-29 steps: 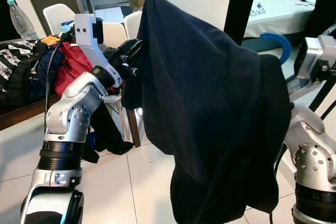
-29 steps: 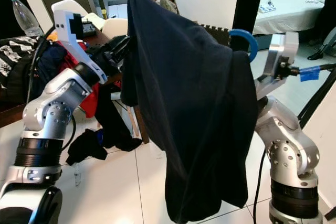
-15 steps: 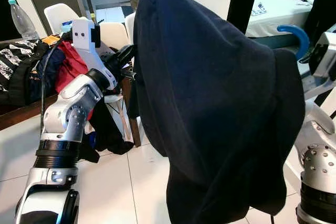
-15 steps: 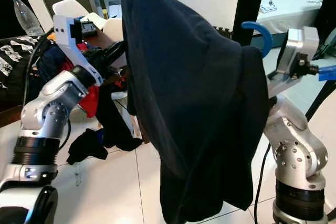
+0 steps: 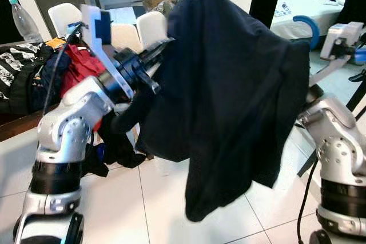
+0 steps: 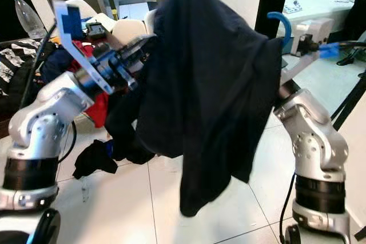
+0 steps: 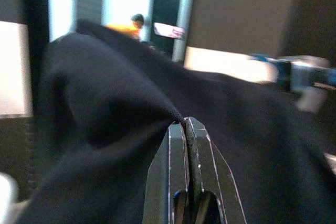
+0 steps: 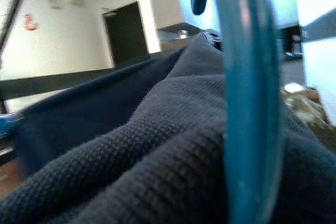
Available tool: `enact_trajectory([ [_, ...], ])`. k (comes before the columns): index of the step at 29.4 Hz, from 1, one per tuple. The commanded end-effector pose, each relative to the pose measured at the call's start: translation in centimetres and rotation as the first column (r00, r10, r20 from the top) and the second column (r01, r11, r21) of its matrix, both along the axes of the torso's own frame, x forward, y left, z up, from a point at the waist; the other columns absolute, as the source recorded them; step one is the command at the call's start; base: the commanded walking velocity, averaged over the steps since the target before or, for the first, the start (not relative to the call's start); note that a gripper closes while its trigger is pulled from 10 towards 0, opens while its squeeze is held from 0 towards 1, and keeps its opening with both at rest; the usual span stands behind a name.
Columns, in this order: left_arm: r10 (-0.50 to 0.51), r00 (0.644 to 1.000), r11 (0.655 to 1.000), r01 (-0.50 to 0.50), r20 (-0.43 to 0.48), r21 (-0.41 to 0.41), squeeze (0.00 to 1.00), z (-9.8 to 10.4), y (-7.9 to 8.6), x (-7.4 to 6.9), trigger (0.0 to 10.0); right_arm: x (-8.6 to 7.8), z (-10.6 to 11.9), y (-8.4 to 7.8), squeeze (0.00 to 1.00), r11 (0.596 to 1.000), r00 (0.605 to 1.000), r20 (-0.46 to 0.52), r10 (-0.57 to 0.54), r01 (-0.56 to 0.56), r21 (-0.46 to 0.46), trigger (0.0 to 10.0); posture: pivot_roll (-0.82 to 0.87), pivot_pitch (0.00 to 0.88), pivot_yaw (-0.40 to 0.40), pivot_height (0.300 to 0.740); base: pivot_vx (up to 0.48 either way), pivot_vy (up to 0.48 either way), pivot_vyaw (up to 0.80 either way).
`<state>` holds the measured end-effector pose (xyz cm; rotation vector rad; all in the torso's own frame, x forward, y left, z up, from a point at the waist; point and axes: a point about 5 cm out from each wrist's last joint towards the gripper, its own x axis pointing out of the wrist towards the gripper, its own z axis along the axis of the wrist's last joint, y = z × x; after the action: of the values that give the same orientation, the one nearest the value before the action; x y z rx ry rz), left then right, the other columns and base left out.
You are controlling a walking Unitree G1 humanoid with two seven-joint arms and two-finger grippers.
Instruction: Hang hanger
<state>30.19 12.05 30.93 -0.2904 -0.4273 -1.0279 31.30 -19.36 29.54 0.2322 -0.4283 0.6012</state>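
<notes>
1. Your left gripper [image 7: 187, 124] is raised at chest height on the left, jaws clenched on a pinch of the dark navy garment [image 5: 229, 95]; the wrist view shows the two black fingers [image 7: 176, 150] pressed flat together with the cloth edge between them.
2. The garment is stretched in the air between your two arms, its lower part hanging free above the tiled floor [image 5: 154, 204].
3. Blue hanger hook [image 5: 306, 27] sticks up past the garment's right shoulder, just beside your right gripper [image 6: 286, 41]. The hanger body is hidden under the cloth.
4. Right wrist view: the blue hook [image 8: 252, 103] runs close along the camera with knit cloth bunched around its base. The right jaws are clenched on the hanger.
5. Behind your left arm: a tabletop [image 5: 23, 121] piled with clothes, a red garment [image 5: 80, 70] among them, and a plastic bottle [image 5: 23, 21] at the far end.
6. White chairs [image 5: 63, 15] stand behind the table. A bed [image 5: 309, 4] shows through the doorway on the right.
</notes>
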Motion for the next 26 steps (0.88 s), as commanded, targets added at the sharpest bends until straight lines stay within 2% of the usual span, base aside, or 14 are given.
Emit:
enact_trajectory([
  [1,-0.031,1.0,0.999,0.03,0.006,0.023,0.0,-0.1,0.1,-0.6,0.0,0.1,0.8,-0.6,0.0,0.998,0.999,0.031,-0.039,0.037,0.051,10.0,0.14,0.025,0.039,0.74,0.0,0.0,0.0],
  [4,-0.036,0.999,0.999,0.036,0.003,0.031,0.0,-0.3,0.2,-0.7,0.0,0.3,0.9,-1.1,0.0,0.995,0.998,0.022,-0.06,0.058,0.08,10.0,0.14,0.026,0.039,0.74,0.0,0.0,0.0],
  [6,-0.065,0.998,0.997,0.065,-0.004,0.051,0.0,-0.6,0.5,-1.0,0.0,0.7,0.9,-2.4,0.0,0.983,0.991,-0.009,-0.131,0.131,0.131,10.0,0.14,0.026,0.04,0.74,0.0,0.0,0.0],
  [7,-0.065,0.998,0.997,0.065,-0.004,0.051,0.0,-0.6,0.5,-1.0,0.0,0.7,0.9,-2.4,0.0,0.983,0.991,-0.009,-0.131,0.131,0.131,10.0,0.14,0.026,0.04,0.74,0.0,0.0,0.0],
  [9,-0.128,0.992,0.988,0.129,-0.021,0.087,0.0,-0.9,0.7,-1.8,0.0,1.2,0.7,-3.8,0.0,0.959,0.976,-0.049,-0.214,0.219,0.182,10.0,0.13,0.028,0.04,0.74,0.0,0.0,0.0],
  [12,-0.173,0.984,0.976,0.177,-0.043,0.126,0.0,-1.4,0.9,-2.7,0.0,1.5,0.5,-4.7,0.0,0.937,0.964,-0.08,-0.254,0.266,0.225,10.0,0.13,0.028,0.04,0.74,0.0,0.0,0.0],
  [17,-0.189,0.98,0.97,0.196,-0.057,0.142,0.0,-1.7,1.2,-3.1,0.0,1.6,0.4,-4.9,0.0,0.931,0.96,-0.092,-0.263,0.278,0.238,10.0,0.13,0.03,0.038,0.74,0.0,0.0,0.0],
  [18,-0.21,0.974,0.959,0.221,-0.08,0.179,0.0,-2.1,1.7,-3.6,0.0,1.7,0.4,-5.0,0.0,0.928,0.958,-0.097,-0.27,0.286,0.24,10.0,0.14,0.031,0.035,0.74,0.0,0.0,0.0],
  [20,-0.21,0.974,0.959,0.221,-0.08,0.179,0.0,-2.1,1.7,-3.6,0.0,1.7,0.4,-5.0,0.0,0.928,0.958,-0.097,-0.27,0.286,0.24,10.0,0.14,0.031,0.035,0.74,0.0,0.0,0.0],
  [21,-0.233,0.966,0.936,0.255,-0.116,0.242,0.0,-2.9,2.7,-4.4,0.0,1.8,0.3,-5.2,0.0,0.922,0.954,-0.104,-0.282,0.299,0.244,10.0,0.14,0.032,0.032,0.74,0.0,0.0,0.0],
  [23,-0.233,0.966,0.936,0.255,-0.116,0.242,0.0,-2.9,2.7,-4.4,0.0,1.8,0.3,-5.2,0.0,0.922,0.954,-0.104,-0.282,0.299,0.244,10.0,0.14,0.032,0.032,0.74,0.0,0.0,0.0],
  [24,-0.24,0.959,0.916,0.275,-0.15,0.291,0.0,-3.5,3.6,-5.0,0.0,1.9,0.3,-5.2,0.0,0.92,0.952,-0.108,-0.288,0.306,0.247,10.0,0.14,0.031,0.029,0.74,0.0,0.0,0.0],
  [26,-0.24,0.959,0.916,0.275,-0.15,0.291,0.0,-3.5,3.6,-5.0,0.0,1.9,0.3,-5.2,0.0,0.92,0.952,-0.108,-0.288,0.306,0.247,10.0,0.14,0.031,0.029,0.74,0.0,0.0,0.0],
])
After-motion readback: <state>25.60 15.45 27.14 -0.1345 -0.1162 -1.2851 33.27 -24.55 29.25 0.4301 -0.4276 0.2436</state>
